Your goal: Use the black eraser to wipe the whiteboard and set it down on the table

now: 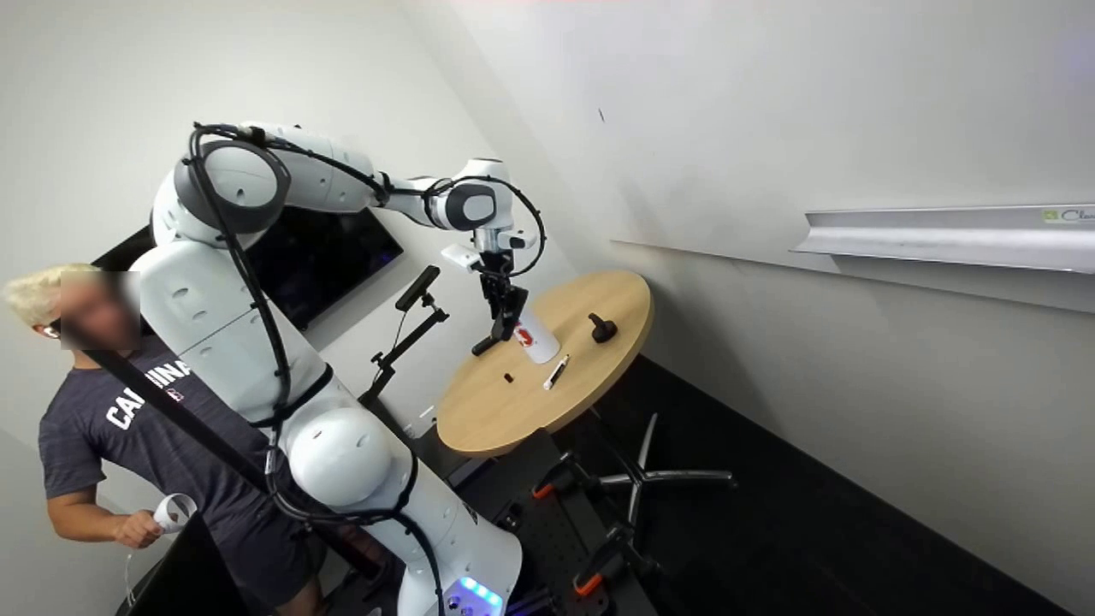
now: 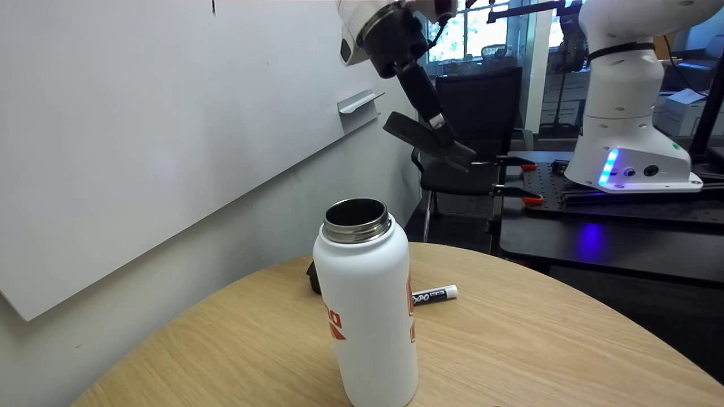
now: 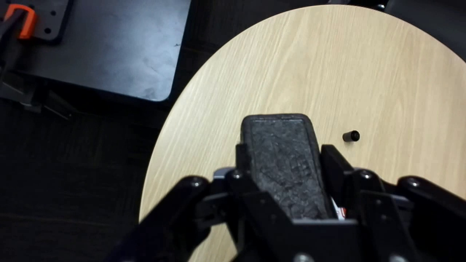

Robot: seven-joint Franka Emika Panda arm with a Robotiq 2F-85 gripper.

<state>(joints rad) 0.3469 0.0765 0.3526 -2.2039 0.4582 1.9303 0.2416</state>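
Observation:
My gripper (image 3: 285,156) is shut on the black eraser (image 3: 282,162), whose long flat face shows between the fingers in the wrist view. In both exterior views the gripper (image 1: 505,318) (image 2: 452,148) holds the eraser (image 1: 516,305) (image 2: 412,133) in the air above the table, apart from the whiteboard. The eraser is tilted. The table (image 1: 479,419) (image 2: 526,339) (image 3: 382,72) is round with a tan top. The whiteboard (image 1: 770,128) (image 2: 169,141) covers the wall, with a grey ledge and a short dark mark near its upper part.
A white open bottle (image 1: 537,340) (image 2: 370,316) stands on the table near the gripper. A marker (image 1: 556,372) (image 2: 435,294), a small black cap (image 1: 508,377) (image 3: 351,136) and a black lid-like item (image 1: 603,329) lie on it. A person (image 1: 171,419) stands behind the arm.

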